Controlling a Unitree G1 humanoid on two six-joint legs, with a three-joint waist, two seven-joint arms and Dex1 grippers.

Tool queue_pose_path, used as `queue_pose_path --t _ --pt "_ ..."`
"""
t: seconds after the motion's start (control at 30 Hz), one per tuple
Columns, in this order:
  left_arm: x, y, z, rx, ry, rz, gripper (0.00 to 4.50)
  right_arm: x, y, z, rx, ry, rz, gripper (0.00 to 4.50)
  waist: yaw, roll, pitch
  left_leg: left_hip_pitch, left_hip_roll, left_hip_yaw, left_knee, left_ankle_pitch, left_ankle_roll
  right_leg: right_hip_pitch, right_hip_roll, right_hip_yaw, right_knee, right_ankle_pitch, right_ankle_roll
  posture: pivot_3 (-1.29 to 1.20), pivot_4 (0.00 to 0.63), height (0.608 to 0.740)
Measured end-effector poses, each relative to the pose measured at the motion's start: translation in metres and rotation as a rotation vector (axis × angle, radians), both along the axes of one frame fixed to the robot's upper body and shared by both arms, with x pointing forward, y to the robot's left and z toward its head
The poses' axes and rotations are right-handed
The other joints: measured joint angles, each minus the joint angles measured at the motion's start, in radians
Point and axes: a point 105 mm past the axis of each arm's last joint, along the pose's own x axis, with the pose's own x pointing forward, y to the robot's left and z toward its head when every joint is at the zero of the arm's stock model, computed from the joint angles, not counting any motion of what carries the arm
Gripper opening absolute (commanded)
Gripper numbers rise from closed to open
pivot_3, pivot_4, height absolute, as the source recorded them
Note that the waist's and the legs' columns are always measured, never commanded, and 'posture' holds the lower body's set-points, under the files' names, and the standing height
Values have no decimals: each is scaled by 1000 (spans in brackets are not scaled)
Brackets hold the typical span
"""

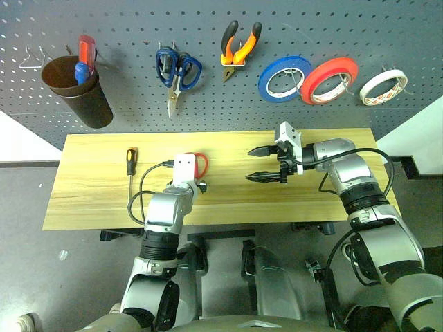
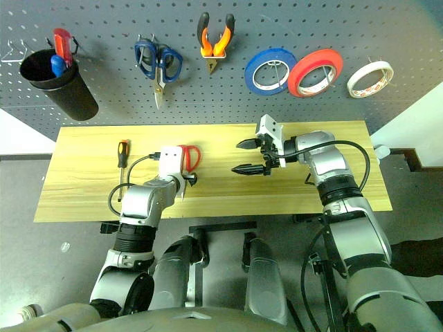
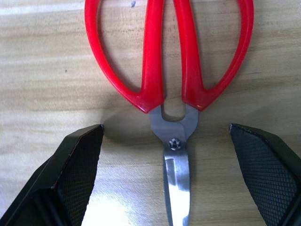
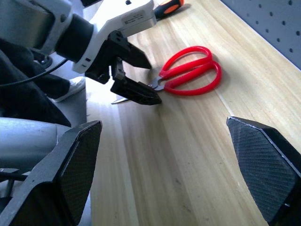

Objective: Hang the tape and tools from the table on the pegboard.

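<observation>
Your left claw straddles the red scissors on the bench

Your left claw (image 3: 169, 174) is spread wide with nothing gripped, one finger on each side of the scissors (image 3: 171, 70) near the pivot. Your right claw (image 1: 265, 164) hangs released above the bench (image 1: 83, 200). The screwdriver (image 1: 130, 162) lies at the left; pliers (image 1: 239, 47) and cream tape (image 1: 383, 86) hang on the pegboard (image 1: 124, 28)

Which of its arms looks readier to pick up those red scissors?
Probably the left. The left gripper hangs open right over the scissors, a finger on each side of the pivot. The right gripper is open too, but farther along the table.
</observation>
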Motion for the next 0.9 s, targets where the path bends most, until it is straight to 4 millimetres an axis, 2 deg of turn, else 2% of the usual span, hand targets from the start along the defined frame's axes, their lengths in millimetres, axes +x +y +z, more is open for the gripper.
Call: queue_pose_path --t 0.03,0.4,0.77,0.9 --pt "0 0 0 -2 4 9 3915 0 0 0 -3 -2 -3 4500 -1 0 0 0 0 0 0 0 0 0 0 0 0 0 0 -45 396 730" --pt "-1 8 1 71 31 71 325 4 -7 1 -22 -23 -33 4500 -29 0 0 0 0 0 -3 0 0 -1 1 0 -1 0 0 -49 386 730" --pt "-7 23 0 47 42 133 260 11 -13 -1 -59 -65 -64 4500 -48 0 0 0 -1 1 -7 0 -1 -2 0 0 -2 0 0 -34 344 730" --pt "-18 37 -2 71 7 29 260 11 -13 1 -66 -78 -54 4500 -48 0 0 0 -2 2 -14 3 -6 -5 1 0 -2 1 5 -20 317 730"
